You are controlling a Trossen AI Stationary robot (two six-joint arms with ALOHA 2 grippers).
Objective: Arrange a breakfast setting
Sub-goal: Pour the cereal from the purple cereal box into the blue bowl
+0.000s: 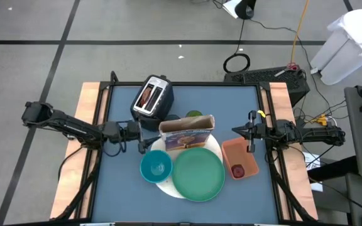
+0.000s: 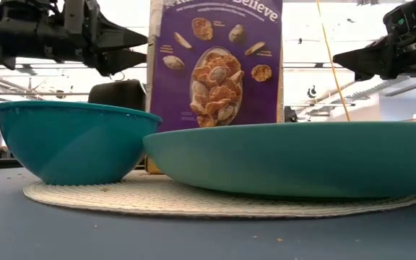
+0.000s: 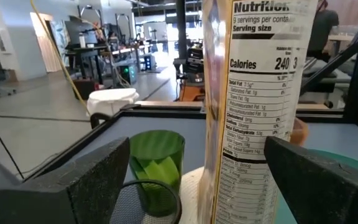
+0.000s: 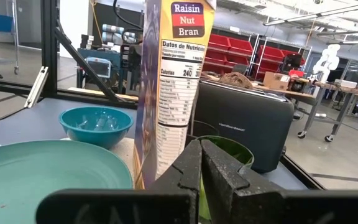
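Note:
A purple cereal box [image 1: 187, 132] stands upright on the white round plate [image 1: 166, 183], a woven disc that also carries the small teal bowl [image 1: 156, 166] and the large green plate [image 1: 198, 172]. Behind the box stands the yellow-green cup [image 3: 157, 163]. A black cup's rim [image 3: 146, 198] shows close under my left gripper. My left gripper [image 3: 197, 146] is level and open, just left of the box, with its fingers apart in line with the box's narrow side. A small red fruit [image 1: 237, 171] lies in the orange tray [image 1: 239, 154]. My right gripper [image 4: 201, 146] is shut and waits at the table's right.
The silver-black toaster [image 1: 151, 97] stands at the back left with something brown in its slot. Wooden rails run along the table's left and right edges. The blue table top [image 1: 124, 188] is bare near the front left corner.

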